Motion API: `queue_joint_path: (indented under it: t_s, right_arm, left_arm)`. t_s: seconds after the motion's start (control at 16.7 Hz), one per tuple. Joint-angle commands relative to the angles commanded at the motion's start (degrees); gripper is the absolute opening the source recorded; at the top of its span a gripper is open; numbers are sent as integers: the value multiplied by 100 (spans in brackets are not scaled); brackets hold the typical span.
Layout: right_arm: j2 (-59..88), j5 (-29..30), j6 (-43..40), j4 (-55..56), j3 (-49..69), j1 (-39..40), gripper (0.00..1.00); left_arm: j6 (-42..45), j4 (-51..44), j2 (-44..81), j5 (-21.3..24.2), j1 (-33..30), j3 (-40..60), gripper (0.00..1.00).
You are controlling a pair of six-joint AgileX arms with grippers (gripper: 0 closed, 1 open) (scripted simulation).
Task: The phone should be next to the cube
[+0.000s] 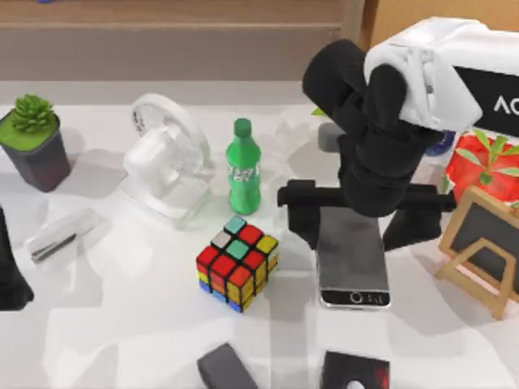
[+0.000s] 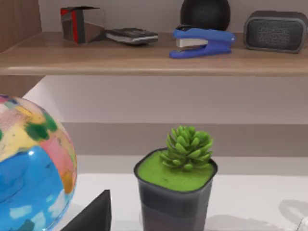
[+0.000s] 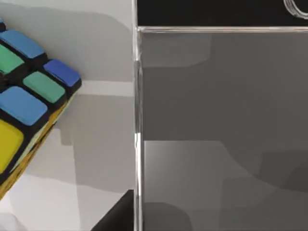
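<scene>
The right tool [image 1: 363,212], fingers spread wide, grips the far end of the phone [image 1: 353,263], which is held just above the tabletop [image 1: 122,324]. The cube [image 1: 237,262] sits just beside it; placement is not done yet, lowering and release are still left. The left tool [image 1: 10,271] is parked well away; I cannot tell its state.

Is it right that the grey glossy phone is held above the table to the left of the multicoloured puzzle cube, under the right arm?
Not quite. The top view shows the grey glossy phone held above the table to the right of the multicoloured puzzle cube, not the left. It is under the right arm, as you said.
</scene>
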Motion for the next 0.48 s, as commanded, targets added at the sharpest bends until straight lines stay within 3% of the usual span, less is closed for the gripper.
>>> queue_joint_path:
  t_s: [0.48]
  right_arm:
    - [123, 40, -22, 445, -216, -45, 0]
  left_arm:
    - [0, 0, 0, 0, 0, 0, 100]
